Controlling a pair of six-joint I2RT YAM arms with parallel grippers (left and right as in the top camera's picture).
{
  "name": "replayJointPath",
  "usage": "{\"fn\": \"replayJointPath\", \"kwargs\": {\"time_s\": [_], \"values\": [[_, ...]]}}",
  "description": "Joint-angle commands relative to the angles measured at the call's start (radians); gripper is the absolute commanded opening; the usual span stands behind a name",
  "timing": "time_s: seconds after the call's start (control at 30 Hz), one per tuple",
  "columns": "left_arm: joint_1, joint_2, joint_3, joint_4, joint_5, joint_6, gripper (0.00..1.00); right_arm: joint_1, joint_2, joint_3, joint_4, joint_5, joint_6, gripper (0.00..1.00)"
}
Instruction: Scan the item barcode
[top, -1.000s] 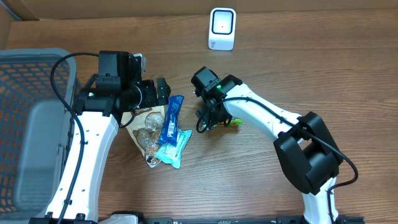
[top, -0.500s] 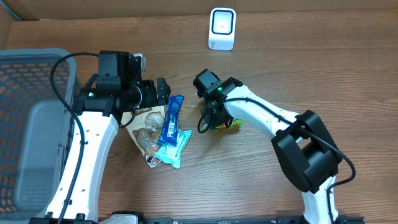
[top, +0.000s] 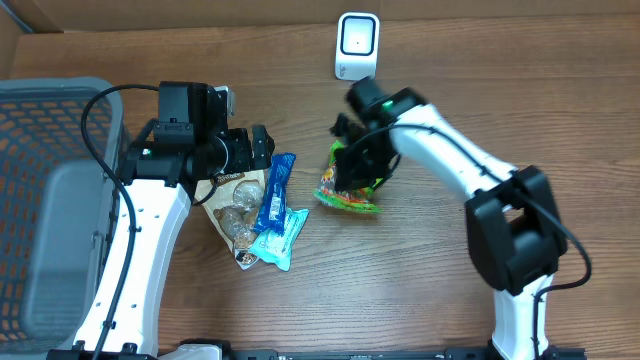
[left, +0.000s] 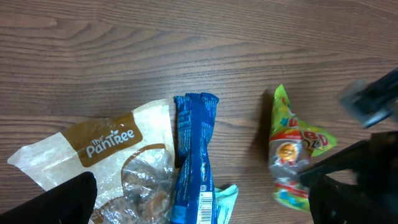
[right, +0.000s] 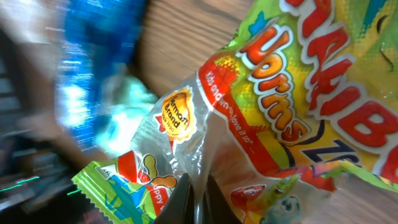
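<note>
**Overhead view.** A white scanner (top: 357, 46) stands at the far edge of the tabletop (top: 450, 290). The right gripper (top: 352, 162) is below and just left of it, clamped on the middle of a green-and-yellow gummy bag (top: 349, 193). The bag hangs down between the scanner and a pile of snacks. Whether its lower edge touches the wood cannot be told. The left gripper (top: 262, 148) sits over the pile, jaws wide apart. The pile holds a clear Pantree bag (top: 232, 205), a blue wrapper (top: 272, 192) and a teal packet (top: 287, 236), all overlapping. Only this view shows a grey mesh basket (top: 40, 130) at the left edge. A grey panel of unclear kind partly covers its interior, and no contents can be made out.

**Left wrist view.** The brand lettering on the Pantree bag is legible here. The blue wrapper lies touching that bag's right edge. The gummy bag is well to the right, with blurred dark parts of the right arm over it.

**Right wrist view.** The fingers (right: 186, 200) are pinched together on the bag's clear seam. The printed front fills much of the frame. No barcode is legible. The pile behind is blurred.
</note>
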Motion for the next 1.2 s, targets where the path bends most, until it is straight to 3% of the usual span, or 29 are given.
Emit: {"fn": "replayJointPath", "kwargs": {"time_s": [0.0, 0.17, 0.27, 0.63, 0.77, 0.97, 1.17], "values": [[0.000, 0.011, 0.000, 0.002, -0.010, -0.006, 1.00, -0.101, -0.046, 0.024, -0.007, -0.461, -0.112, 0.04], [0.000, 0.011, 0.000, 0.001, -0.010, -0.006, 1.00, -0.197, -0.046, 0.023, -0.036, -0.878, -0.277, 0.04], [0.000, 0.011, 0.000, 0.001, -0.010, -0.006, 1.00, -0.244, -0.046, 0.005, -0.038, -1.007, -0.287, 0.04], [0.000, 0.011, 0.000, 0.001, -0.010, -0.006, 1.00, -0.360, -0.004, -0.188, -0.001, -1.005, -0.234, 0.04], [0.000, 0.011, 0.000, 0.001, -0.010, -0.006, 1.00, -0.361, -0.004, -0.193, 0.047, -0.850, -0.191, 0.04], [0.000, 0.011, 0.000, 0.002, -0.010, -0.006, 1.00, -0.361, -0.013, -0.190, 0.124, -0.418, 0.030, 0.16], [0.000, 0.011, 0.000, 0.001, -0.010, -0.006, 1.00, -0.354, -0.082, -0.093, 0.079, -0.144, 0.069, 0.24]]}}
